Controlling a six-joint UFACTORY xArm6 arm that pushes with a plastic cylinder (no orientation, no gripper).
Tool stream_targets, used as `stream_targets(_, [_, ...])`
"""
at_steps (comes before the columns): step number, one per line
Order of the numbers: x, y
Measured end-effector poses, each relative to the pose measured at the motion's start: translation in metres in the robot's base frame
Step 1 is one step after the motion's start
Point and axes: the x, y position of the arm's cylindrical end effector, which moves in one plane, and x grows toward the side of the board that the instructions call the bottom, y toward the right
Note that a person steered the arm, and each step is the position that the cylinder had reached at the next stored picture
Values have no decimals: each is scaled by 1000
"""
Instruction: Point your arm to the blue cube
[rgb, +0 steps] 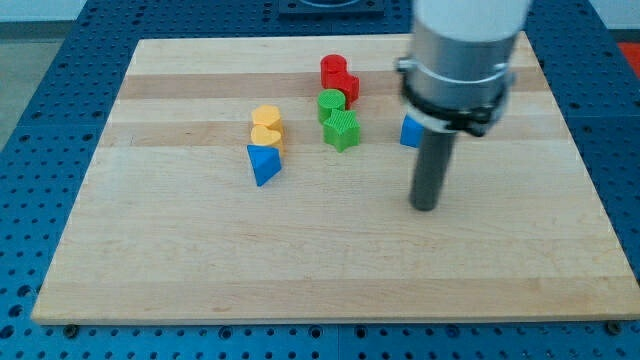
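The blue cube (410, 132) sits right of the board's centre, mostly hidden behind my arm; only its left part shows. My dark rod comes down from the silver arm body, and my tip (425, 207) rests on the board just below the blue cube, toward the view's bottom, with a clear gap between them.
Two green blocks (338, 118) stand left of the blue cube, with two red blocks (338, 77) above them. Further left are two yellow blocks (266, 127) and a blue wedge-like block (263, 164). The wooden board (200, 260) lies on a blue perforated table.
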Motion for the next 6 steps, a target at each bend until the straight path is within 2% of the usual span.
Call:
stream_targets(1, [-13, 44])
stream_targets(2, [-44, 61])
stream_targets(4, [-120, 55])
stream_targets(5, [-138, 30])
stream_targets(6, [-138, 7])
